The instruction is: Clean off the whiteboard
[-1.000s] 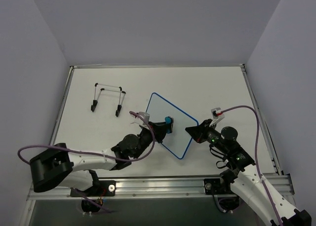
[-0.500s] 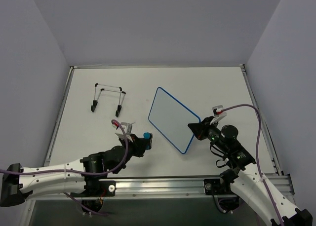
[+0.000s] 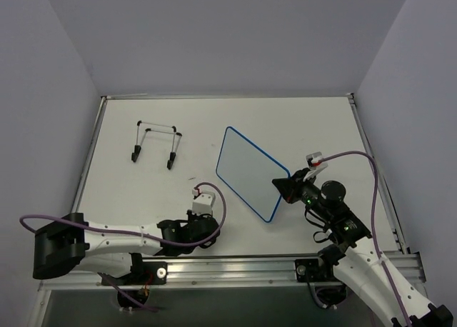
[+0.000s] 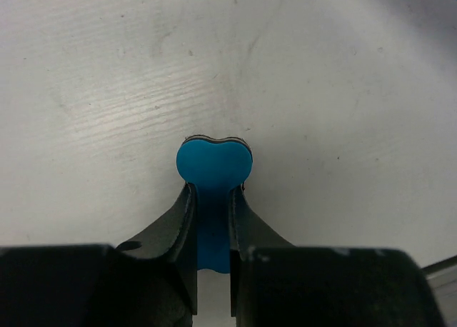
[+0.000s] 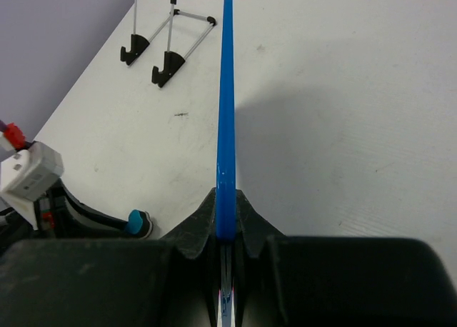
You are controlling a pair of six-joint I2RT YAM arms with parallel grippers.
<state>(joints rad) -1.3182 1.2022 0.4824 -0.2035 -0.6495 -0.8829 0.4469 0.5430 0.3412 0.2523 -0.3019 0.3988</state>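
The whiteboard is blank white with a thin blue rim and sits at centre right. My right gripper is shut on its near right corner. In the right wrist view the whiteboard shows edge-on, as a blue line running away from my right gripper. My left gripper is low over the table near the front edge, left of the board and apart from it. In the left wrist view my left gripper is shut on the small blue eraser, which also shows in the right wrist view.
The black wire stand stands at the back left, also in the right wrist view. The metal rail runs along the table's front edge. Purple cables loop off both arms.
My left gripper drew back from the board with the eraser, down toward the front edge. The board shifted slightly in the right gripper, then held still.
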